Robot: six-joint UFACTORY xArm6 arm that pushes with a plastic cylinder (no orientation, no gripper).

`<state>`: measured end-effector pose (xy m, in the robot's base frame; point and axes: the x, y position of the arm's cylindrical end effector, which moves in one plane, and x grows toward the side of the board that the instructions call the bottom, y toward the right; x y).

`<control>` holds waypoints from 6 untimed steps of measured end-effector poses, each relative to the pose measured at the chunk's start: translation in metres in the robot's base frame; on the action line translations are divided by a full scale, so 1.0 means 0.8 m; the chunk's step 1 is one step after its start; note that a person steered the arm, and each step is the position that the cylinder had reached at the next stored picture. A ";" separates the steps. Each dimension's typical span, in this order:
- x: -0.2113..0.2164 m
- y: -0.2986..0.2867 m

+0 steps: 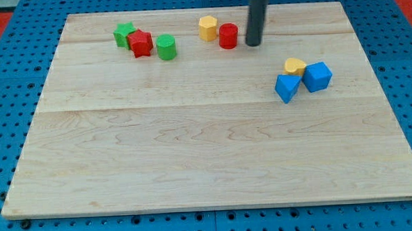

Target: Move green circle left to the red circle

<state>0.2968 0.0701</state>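
- Pale wooden tabletop [193, 151] on blue pegboard [3, 103].
- Green circle [165, 47] at eleven o'clock, touching red star [141, 43].
- Yellow block [208, 28] flanks red circle [228, 36]; my tip [254, 44] just right.
- No jaws; rod only.

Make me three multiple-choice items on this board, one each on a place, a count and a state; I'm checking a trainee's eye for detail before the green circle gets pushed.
1. Where is my tip?
A. Just to the view's right of the red circle
B. Beside the two blue blocks
C. At the view's bottom edge of the board

2. How many yellow blocks are on the board?
A. One
B. Two
C. Three

3. What is the green circle touching?
A. The red circle
B. My tip
C. The red star-like block, or it is very nearly touching it

Answers:
1 A: the rod ends right beside the red circle.
2 B: one yellow block sits by the red circle, another yellow block by the blue ones.
3 C: it sits right against that block, far from the tip.
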 end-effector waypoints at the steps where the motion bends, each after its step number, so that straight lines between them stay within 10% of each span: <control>1: -0.013 -0.073; 5: -0.095 -0.059; 6: 0.007 -0.002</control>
